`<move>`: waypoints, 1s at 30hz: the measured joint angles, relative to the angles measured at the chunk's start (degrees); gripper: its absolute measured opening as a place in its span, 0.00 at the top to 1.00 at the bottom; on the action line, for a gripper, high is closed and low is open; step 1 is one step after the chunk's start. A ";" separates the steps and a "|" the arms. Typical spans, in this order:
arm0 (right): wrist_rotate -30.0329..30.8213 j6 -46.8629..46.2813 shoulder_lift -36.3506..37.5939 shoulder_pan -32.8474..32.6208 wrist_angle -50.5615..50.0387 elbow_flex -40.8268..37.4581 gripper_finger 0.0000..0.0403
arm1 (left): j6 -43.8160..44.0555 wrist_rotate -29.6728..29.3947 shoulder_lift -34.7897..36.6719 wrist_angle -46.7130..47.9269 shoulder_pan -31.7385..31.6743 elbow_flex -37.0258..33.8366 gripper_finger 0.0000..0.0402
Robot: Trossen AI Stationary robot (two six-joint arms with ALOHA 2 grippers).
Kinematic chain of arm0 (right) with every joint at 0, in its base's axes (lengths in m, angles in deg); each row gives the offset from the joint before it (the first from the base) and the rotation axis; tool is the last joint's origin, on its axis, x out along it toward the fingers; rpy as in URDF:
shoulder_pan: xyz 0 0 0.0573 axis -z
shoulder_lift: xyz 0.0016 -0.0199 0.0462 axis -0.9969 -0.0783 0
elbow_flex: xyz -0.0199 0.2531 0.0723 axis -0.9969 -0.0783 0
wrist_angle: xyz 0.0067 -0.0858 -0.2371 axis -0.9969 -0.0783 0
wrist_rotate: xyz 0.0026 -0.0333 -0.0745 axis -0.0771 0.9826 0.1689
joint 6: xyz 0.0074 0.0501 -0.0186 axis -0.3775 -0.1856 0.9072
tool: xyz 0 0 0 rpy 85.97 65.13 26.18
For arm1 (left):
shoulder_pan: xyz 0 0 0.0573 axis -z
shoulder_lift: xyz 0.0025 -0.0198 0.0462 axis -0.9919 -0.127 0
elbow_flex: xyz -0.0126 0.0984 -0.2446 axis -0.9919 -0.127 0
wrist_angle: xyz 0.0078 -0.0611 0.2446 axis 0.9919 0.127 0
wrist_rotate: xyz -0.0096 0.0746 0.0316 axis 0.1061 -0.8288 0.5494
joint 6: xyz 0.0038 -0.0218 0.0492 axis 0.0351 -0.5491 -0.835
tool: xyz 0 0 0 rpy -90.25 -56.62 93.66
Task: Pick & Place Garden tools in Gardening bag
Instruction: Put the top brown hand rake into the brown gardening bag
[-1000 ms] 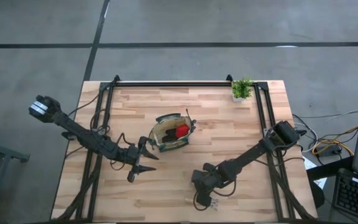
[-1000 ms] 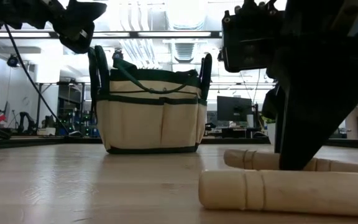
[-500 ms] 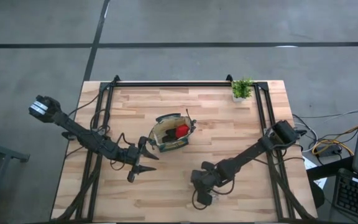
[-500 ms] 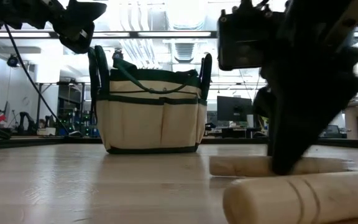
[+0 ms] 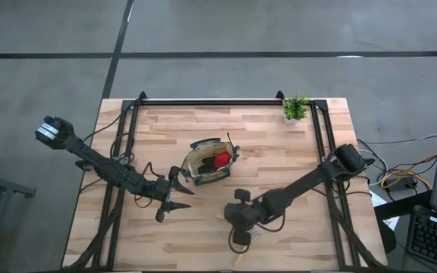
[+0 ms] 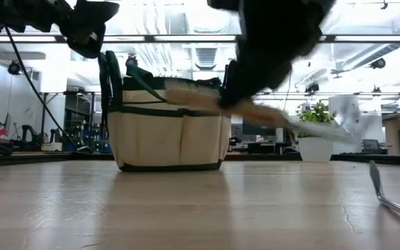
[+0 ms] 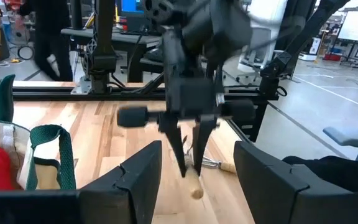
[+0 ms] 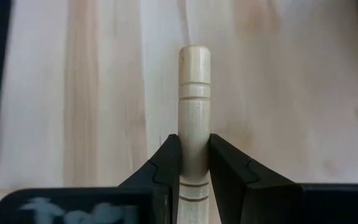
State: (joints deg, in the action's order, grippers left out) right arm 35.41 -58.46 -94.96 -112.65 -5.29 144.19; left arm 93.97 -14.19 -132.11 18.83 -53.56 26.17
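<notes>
The tan gardening bag (image 5: 207, 164) with green trim stands mid-table on its flat base. A red glove-like item (image 5: 221, 158) lies inside it. My right gripper (image 5: 238, 233) is near the table's front edge, in front of the bag, shut on a wooden-handled tool (image 8: 194, 93). The tool shows blurred in the low view (image 6: 255, 110). My left gripper (image 5: 174, 199) is open and empty, just left of the bag's near side. Metal tines of another tool (image 6: 393, 196) lie on the table. My right gripper pinches the tool's round wooden handle (image 8: 194, 149) between its two fingers, some way back from the handle's free end (image 8: 194, 57). The fingers come from above and lie across the handle. The tool is lifted clear of the table and tilted.
A small potted green plant (image 5: 296, 108) stands at the table's far right corner. Black frame rails (image 5: 319, 152) run along the left, right and far sides. Another wooden-handled tool (image 7: 219, 165) lies on the table on the near side of my right gripper.
My right gripper has gone up and toward the table's left edge with the wooden-handled tool. The tool lay on the table a second ago and is now lifted clear and tilted. The second handle beside it has slid out of the low view.
</notes>
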 joint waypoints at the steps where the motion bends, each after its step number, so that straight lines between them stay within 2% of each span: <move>1: 0.79 1.09 0.31 0.05 0.09 0.61 0.86 | -0.52 -0.01 0.00 0.00 -0.02 0.01 0.49; 6: 6.82 6.08 2.50 0.11 0.02 1.70 0.86 | -3.45 -0.03 0.00 -0.28 0.00 -0.01 0.49; 9: 9.22 11.99 3.40 0.13 0.03 2.13 0.86 | -2.36 -0.01 0.00 -0.80 -0.02 -0.01 0.49; 14: 9.32 24.03 3.44 -0.01 -3.40 3.79 0.86 | 4.31 0.13 0.02 -2.83 -0.02 -0.03 0.49; 21: 14.07 39.53 2.75 -0.73 -6.56 8.36 0.85 | 18.58 1.19 -1.14 -2.88 -0.03 0.12 0.49; 25: 16.96 48.31 1.41 -1.33 -11.19 11.31 0.85 | 21.34 0.51 -4.92 -3.08 -0.04 2.92 0.49; 30: 20.00 52.53 -1.16 -1.46 -17.68 16.77 0.85 | 22.39 0.22 -12.58 -1.01 -0.34 8.16 0.49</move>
State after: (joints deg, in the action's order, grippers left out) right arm 55.41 -5.93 -96.12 -114.11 -22.97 160.96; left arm 116.36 -13.98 -144.68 17.81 -53.90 34.33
